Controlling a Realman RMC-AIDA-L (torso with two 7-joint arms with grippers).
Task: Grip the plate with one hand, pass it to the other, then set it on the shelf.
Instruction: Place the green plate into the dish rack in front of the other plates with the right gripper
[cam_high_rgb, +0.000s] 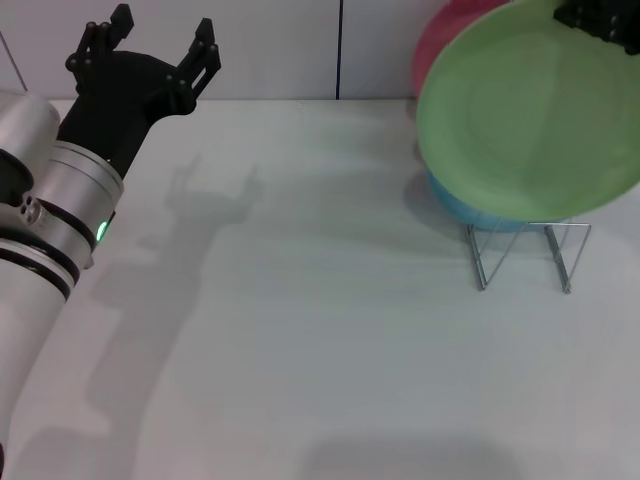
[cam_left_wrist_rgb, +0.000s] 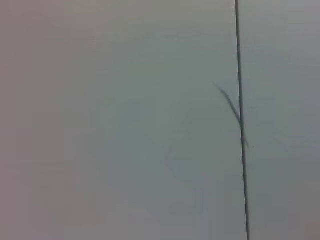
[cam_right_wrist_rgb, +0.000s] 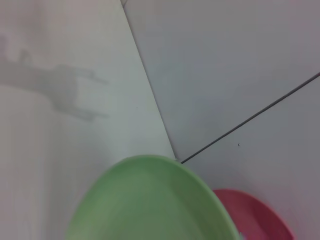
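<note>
The light green plate (cam_high_rgb: 525, 110) hangs tilted at the far right, just above the silver wire rack (cam_high_rgb: 480, 265). My right gripper (cam_high_rgb: 600, 20) grips its upper rim at the top right corner and only part of it shows. The plate also fills the lower part of the right wrist view (cam_right_wrist_rgb: 150, 200). My left gripper (cam_high_rgb: 163, 25), black on the thick silver-white arm with a green light, is open and empty at the far left, well away from the plate. The left wrist view shows only the plain wall.
A pink plate (cam_high_rgb: 440, 40) and a sky-blue plate (cam_high_rgb: 450, 200) stand in the rack behind the green one; the pink plate also shows in the right wrist view (cam_right_wrist_rgb: 260, 215). The white table (cam_high_rgb: 300, 330) stretches between the two arms.
</note>
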